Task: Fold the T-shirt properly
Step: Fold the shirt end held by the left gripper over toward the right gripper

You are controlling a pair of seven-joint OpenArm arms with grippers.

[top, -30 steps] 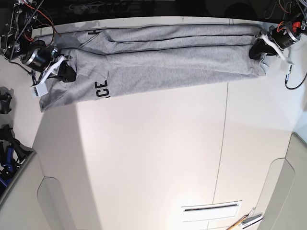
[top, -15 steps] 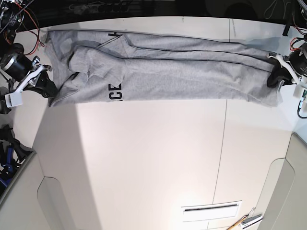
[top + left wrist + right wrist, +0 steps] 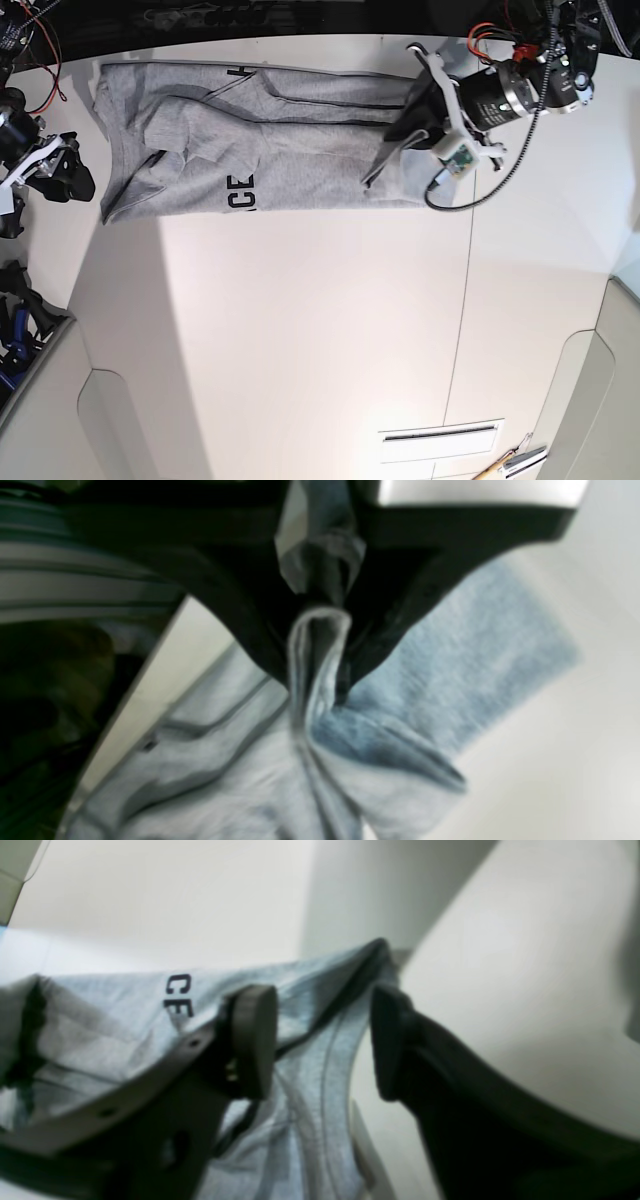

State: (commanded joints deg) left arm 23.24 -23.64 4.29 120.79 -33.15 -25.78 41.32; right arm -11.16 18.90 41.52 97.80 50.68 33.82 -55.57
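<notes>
The light grey T-shirt (image 3: 270,150) lies as a long band along the table's far edge, with black letters "CE" (image 3: 238,193) showing near its front edge. My left gripper (image 3: 402,135) is shut on the shirt's right end and holds it lifted and drawn back over the band; the left wrist view shows the fabric (image 3: 315,645) bunched between the jaws. My right gripper (image 3: 70,170) is open and empty, just off the shirt's left end. In the right wrist view the open fingers (image 3: 252,1040) frame the shirt's left end.
The white table (image 3: 300,340) has a seam (image 3: 468,300) running front to back. A slot (image 3: 440,437) and a wooden-handled tool (image 3: 512,462) lie at the front right. Dark gear (image 3: 15,300) stands at the left edge. The left arm's cable (image 3: 480,185) hangs beside the shirt.
My left gripper has carried the shirt's right end far to the left, doubling it over the band. My right gripper has let go of the left end and backed off, open.
</notes>
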